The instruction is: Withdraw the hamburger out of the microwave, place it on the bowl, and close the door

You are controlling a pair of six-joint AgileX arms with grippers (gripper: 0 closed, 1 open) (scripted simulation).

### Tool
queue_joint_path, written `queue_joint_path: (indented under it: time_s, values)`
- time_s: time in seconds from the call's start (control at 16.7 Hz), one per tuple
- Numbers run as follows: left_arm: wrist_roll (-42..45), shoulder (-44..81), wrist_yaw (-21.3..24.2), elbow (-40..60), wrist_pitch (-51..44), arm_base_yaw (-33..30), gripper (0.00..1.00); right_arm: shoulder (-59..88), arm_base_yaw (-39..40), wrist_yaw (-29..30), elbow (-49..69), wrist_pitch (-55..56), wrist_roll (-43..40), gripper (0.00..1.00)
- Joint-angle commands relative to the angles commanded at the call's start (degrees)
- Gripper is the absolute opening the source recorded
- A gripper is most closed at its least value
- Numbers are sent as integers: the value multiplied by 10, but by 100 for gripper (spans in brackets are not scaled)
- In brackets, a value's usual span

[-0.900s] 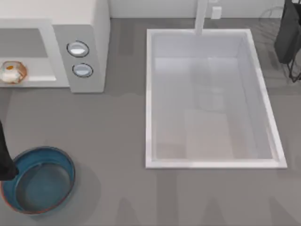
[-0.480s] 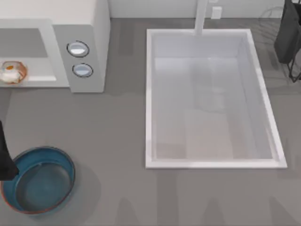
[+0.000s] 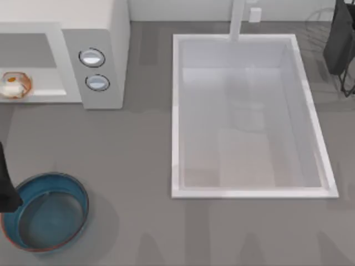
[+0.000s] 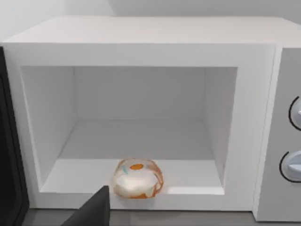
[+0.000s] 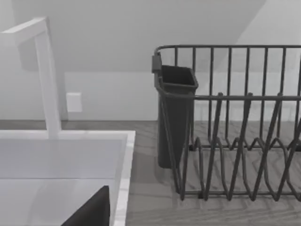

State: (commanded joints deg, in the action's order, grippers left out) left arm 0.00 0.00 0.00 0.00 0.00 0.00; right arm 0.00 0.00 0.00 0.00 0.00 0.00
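1. We've got the hamburger (image 4: 138, 178) right in front of us: a small round pale cream lump with an orange spot on top and orange-brown patches down its sides, sitting at the front edge of the cavity floor, a little to one side of the middle.
2. From above, the hamburger (image 3: 14, 85) shows at the far left edge of the surface, on the white sill of the open cavity.
3. Around it is the microwave (image 4: 155, 56), a big white box with its cavity open; its two round silver-blue knobs (image 3: 92, 57) sit on the grey-white panel beside the opening.
4. A dark panel edge stands at the side of the opening in our left wrist view; we take it for the door (image 4: 9, 155), swung wide, though little of it shows.
5. Nothing sits between the bun and the opening; the cavity is otherwise bare.
6. Our left hand (image 3: 6, 191) is a dark shape at the left edge, over the rim of the bowl (image 3: 66, 188); we cannot tell whether its fingers are spread or closed.
7. The bowl is teal-blue with a thin reddish-brown rim, on the grey surface (image 3: 133, 166) well in front of the microwave.
8. To the right lies a white sink basin (image 3: 249, 119) with a white tap (image 5: 44, 75) behind it.
9. Our right arm is parked at the far right by a dark wire dish rack (image 5: 235, 132) with a dark caddy (image 5: 175, 113); its hand's state we cannot tell.
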Motion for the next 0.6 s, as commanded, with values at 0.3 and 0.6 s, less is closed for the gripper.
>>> queue_joint_path:
  time_s: [0.3,0.6]
  values:
    - [0,0,0,0,0,0,100,0,0,0,0,0,0,100]
    - [0,6,0,2,4,0,100,0,0,0,0,0,0,100]
